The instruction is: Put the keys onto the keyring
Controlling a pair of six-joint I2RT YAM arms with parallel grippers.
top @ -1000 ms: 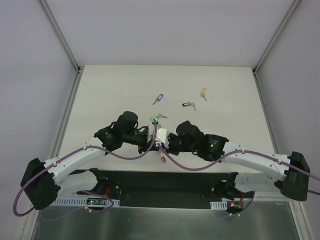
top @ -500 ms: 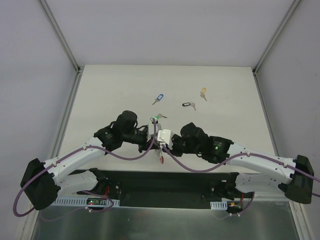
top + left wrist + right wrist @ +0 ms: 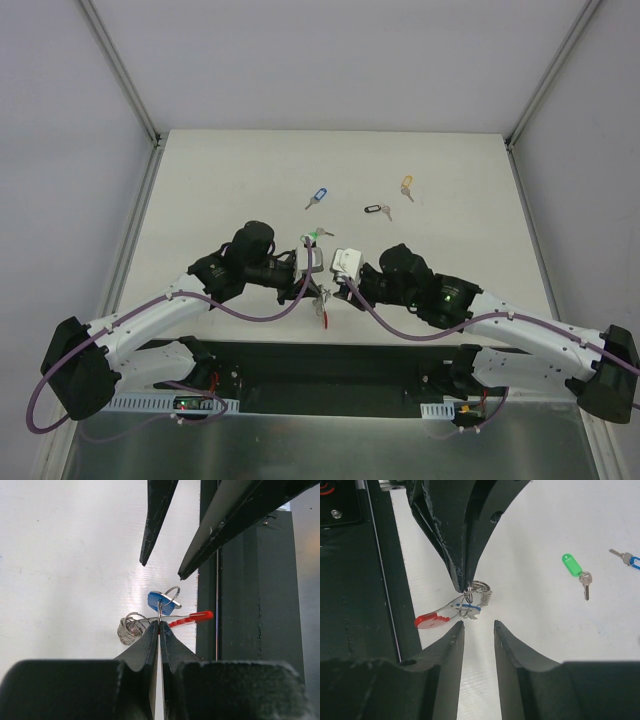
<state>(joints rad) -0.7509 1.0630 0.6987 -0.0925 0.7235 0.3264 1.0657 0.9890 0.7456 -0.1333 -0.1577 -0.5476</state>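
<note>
Noted glossy red and ribbed grey on keyring [image 3: 427, 621]; blue tag [image 3: 160, 601] alongside; green tag [image 3: 572, 565], second blue tag [image 3: 318, 196], black tag [image 3: 375, 210], yellow tag [image 3: 406, 184] against off-white worktop [image 3: 230, 180].

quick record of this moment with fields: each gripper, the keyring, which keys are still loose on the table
left gripper: shut, pinching the keyring by the table's near edge
right gripper: open, empty, fingertips pointing at the keyring
key at keyring: blue-tag key, seemingly threaded on
loose keys: green-tag key, second blue-tag key, black-tag key, yellow-tag key
loose keys' state: lying flat on the table, apart from each other
</note>
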